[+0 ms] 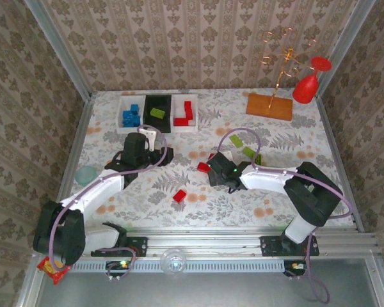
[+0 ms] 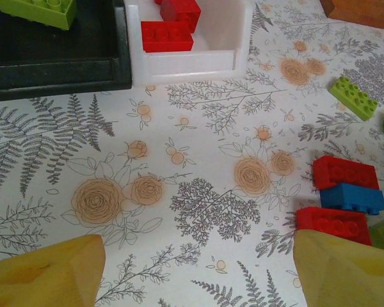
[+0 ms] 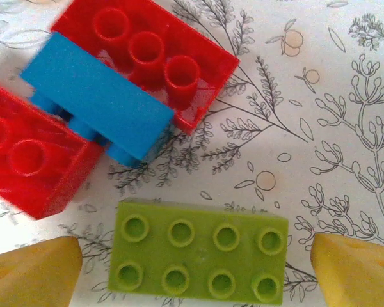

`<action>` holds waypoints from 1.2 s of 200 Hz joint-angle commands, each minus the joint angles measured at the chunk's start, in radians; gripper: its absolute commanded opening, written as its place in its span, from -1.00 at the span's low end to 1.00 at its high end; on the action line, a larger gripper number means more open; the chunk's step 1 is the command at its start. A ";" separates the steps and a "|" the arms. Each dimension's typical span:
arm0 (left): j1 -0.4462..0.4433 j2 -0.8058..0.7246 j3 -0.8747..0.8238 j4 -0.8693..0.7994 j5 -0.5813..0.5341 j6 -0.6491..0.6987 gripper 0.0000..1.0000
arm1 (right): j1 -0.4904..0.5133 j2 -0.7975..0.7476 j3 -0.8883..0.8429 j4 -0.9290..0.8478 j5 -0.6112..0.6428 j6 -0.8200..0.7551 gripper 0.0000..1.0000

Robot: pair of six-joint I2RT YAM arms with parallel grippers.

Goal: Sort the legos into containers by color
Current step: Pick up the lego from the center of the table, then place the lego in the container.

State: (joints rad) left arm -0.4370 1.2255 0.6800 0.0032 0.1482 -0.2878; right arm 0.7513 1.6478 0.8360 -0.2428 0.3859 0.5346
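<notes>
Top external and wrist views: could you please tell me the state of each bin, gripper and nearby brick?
left white bin, holds blue bricks
black bin, holds one lime brick
right white bin, holds red bricks
left gripper, jaws open, empty
right gripper, jaws open astride loose green brick
loose green brick, flat, studs up, ungripped
loose blue brick, on its side between two loose red bricks

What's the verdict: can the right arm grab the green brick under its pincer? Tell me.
Probably yes. The right pincer is open and straddles the green brick, which lies flat, studs up. The red bricks and blue brick nearby sit outside the gap.
</notes>
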 commanded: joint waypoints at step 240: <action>0.281 -0.142 -0.122 0.035 0.018 -0.105 0.59 | -0.058 0.570 0.824 0.596 -0.292 -0.103 0.19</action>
State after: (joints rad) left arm -0.1631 1.1202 0.5652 0.0620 0.1795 -0.4114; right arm 0.7208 2.1090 1.5127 0.3595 0.1390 0.4225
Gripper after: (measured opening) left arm 0.793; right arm 0.626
